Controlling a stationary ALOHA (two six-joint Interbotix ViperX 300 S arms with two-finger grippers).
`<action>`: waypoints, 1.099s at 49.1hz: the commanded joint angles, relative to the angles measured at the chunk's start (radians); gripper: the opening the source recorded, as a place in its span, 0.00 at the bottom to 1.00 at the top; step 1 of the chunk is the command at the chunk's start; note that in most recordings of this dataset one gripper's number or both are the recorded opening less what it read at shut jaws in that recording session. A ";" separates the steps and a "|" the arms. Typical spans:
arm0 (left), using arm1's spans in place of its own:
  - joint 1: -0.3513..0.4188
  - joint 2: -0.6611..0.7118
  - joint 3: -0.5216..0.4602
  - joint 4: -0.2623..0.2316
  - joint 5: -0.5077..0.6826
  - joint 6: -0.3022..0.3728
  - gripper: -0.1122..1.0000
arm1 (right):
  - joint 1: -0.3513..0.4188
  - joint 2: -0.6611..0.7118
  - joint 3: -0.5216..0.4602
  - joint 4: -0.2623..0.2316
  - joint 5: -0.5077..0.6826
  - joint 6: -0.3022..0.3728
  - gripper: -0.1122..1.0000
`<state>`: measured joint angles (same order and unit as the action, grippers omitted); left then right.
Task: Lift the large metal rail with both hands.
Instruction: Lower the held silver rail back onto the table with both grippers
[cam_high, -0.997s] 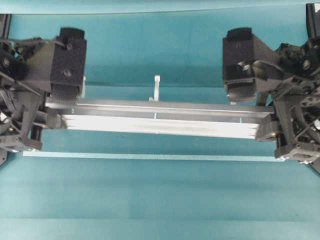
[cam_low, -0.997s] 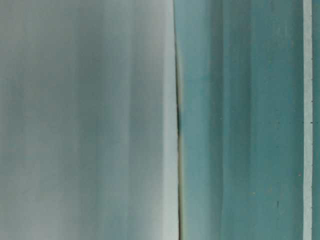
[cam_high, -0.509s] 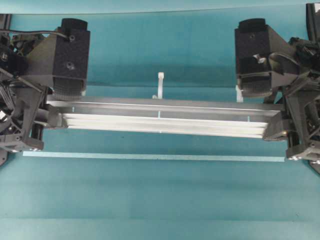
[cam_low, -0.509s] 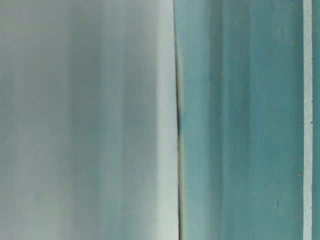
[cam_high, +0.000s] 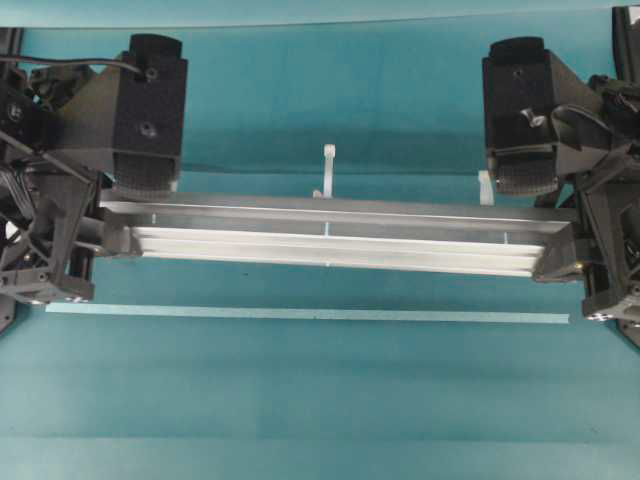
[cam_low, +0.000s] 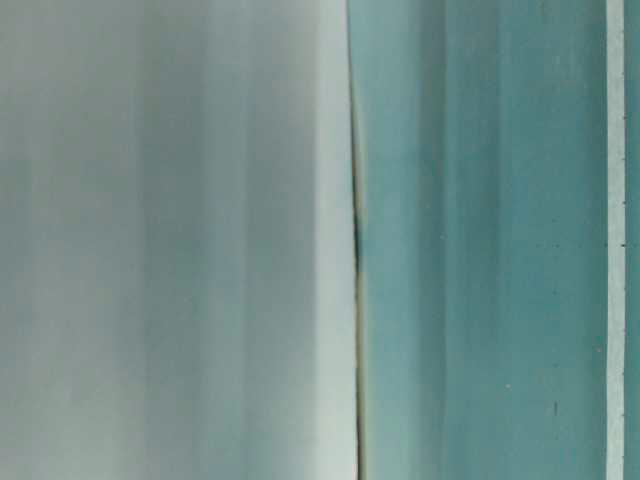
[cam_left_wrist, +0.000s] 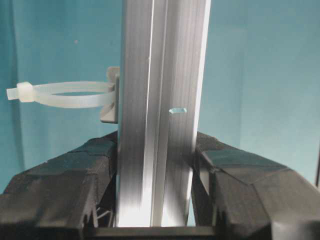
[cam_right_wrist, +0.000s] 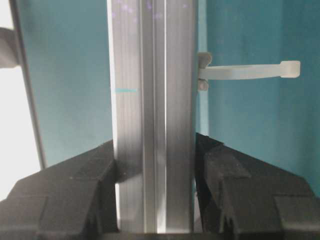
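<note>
The large metal rail (cam_high: 330, 235), a long grooved silver bar, spans the overhead view and hangs level above the teal cloth, its shadow beneath it. My left gripper (cam_high: 112, 236) is shut on its left end and my right gripper (cam_high: 560, 252) is shut on its right end. The left wrist view shows the rail (cam_left_wrist: 160, 100) pinched between the black fingers (cam_left_wrist: 65, 185) of the left gripper (cam_left_wrist: 156, 170). The right gripper (cam_right_wrist: 155, 175) clamps the rail (cam_right_wrist: 152, 90) the same way. White pegs (cam_high: 328, 168) stick out from the rail's far edge.
A thin pale tape strip (cam_high: 300, 314) lies on the teal cloth (cam_high: 320, 400) in front of the rail. A white looped tie (cam_left_wrist: 65, 95) hangs off the rail's side. The table-level view is half filled by a blurred grey surface (cam_low: 170, 240).
The rail and both grippers look larger in the overhead view and have shifted slightly right, having risen higher off the cloth. Both grips are unchanged.
</note>
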<state>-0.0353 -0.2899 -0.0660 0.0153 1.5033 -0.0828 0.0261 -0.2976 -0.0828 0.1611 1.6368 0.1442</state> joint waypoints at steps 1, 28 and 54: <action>0.009 -0.011 -0.031 0.006 -0.011 -0.025 0.42 | 0.006 -0.008 0.002 0.017 -0.014 0.009 0.45; 0.041 -0.051 0.365 0.006 -0.279 -0.025 0.42 | -0.026 -0.032 0.411 -0.014 -0.235 -0.011 0.45; 0.038 -0.032 0.755 0.006 -0.647 -0.025 0.42 | -0.002 0.064 0.719 -0.114 -0.618 -0.008 0.45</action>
<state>-0.0046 -0.3191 0.6565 0.0184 0.8928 -0.0966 0.0169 -0.2485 0.6044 0.0460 1.0600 0.1289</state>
